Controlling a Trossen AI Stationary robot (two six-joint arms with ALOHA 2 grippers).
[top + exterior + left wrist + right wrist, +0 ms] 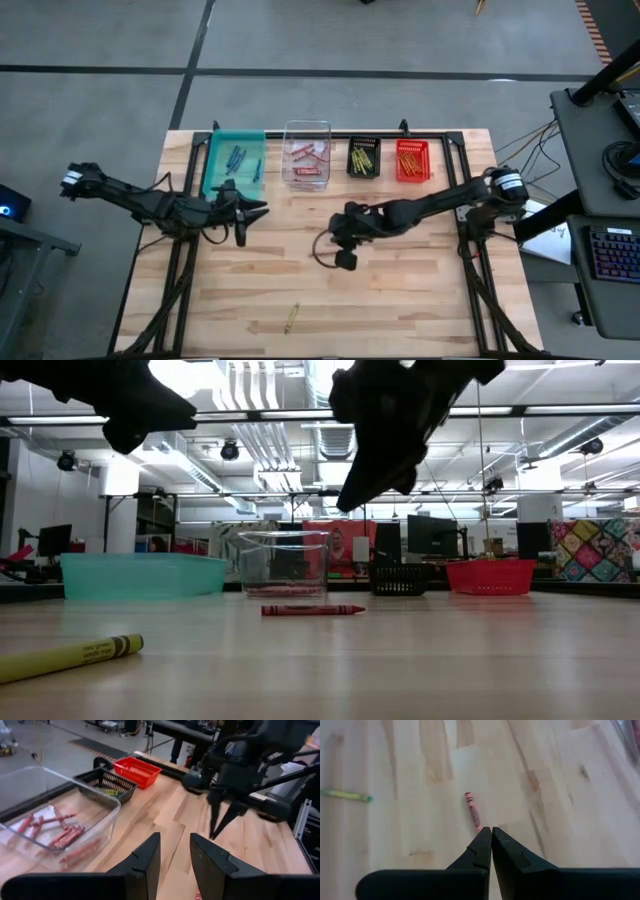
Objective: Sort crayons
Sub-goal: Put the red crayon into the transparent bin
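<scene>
Wooden planks make the counter (pixel 400 290), pale and bare over most of its near part. Nearest lies a yellow crayon (pixel 70 657), alone on the planks and well apart from both pairs of fingers. Farther in lies a red crayon (pixel 472 811), flat on the wood just ahead of the tips of the right gripper (pixel 491 831), whose fingers are clenched together and grasp nothing. In the low view this same crayon rests in front of the clear bin (pixel 285 565), below the dark arm. The left gripper (pixel 175 851) hangs a little aside, near the teal bin (pixel 234 160); its fingers stand somewhat apart with nothing visible between them, though a bit of red shows under them which I cannot identify. At the far edge stand four bins in a row: blue crayons in the teal one, red crayons in the clear one, yellowish ones in the black bin (pixel 363 157), orange ones in the red bin (pixel 412 160). A crayon I judge as very light, stiff but easy to snap, with a paper wrapper that gives some friction; being round, it may roll away when pushed. The fingers should open first and close across its middle, at both long sides.
</scene>
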